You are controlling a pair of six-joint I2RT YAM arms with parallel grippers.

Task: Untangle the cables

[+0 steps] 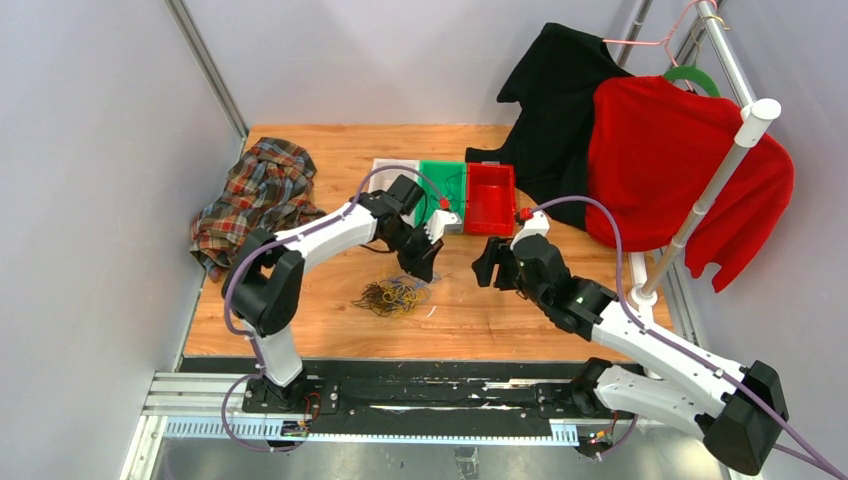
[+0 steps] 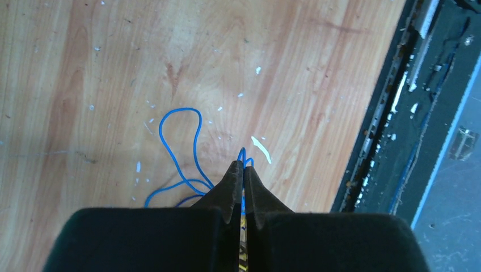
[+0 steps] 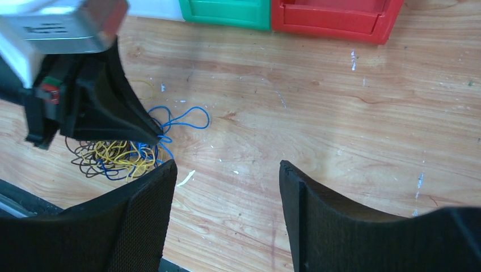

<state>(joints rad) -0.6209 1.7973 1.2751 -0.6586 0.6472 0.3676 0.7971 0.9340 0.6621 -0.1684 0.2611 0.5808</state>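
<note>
Grey walls close off three sides of a wooden table [image 1: 480, 320], whose pale orange grain is scuffed and dotted with small white flecks. A black metal rail [image 1: 370, 395] runs along the near edge, with both arm bases bolted to it. At the far left a plaid shirt [image 1: 258, 195] lies crumpled on the wood. At the far right a black top [image 1: 555, 100] and a red sweater [image 1: 680, 170] hang from a white clothes rack [image 1: 720, 170]. Three small bins sit side by side toward the back: a clear one [image 1: 393, 172], a green one [image 1: 442, 190] and a red one [image 1: 491, 197].

The cables [image 1: 392, 295] lie in a loose heap of yellow, blue and dark loops on the wood, in front of the bins and near the middle of the table. The left gripper [image 2: 243, 170] is just above the far edge of the heap, pointing down, its fingers pressed together on a blue wire [image 2: 180, 109]. That wire curls out in a loop flat on the table. Its other end runs under the fingers, so it is hard to say whether more than one strand is pinched.

The right gripper [image 3: 227, 167] hovers to the right of the heap with its fingers spread wide and nothing between them but bare wood.
</note>
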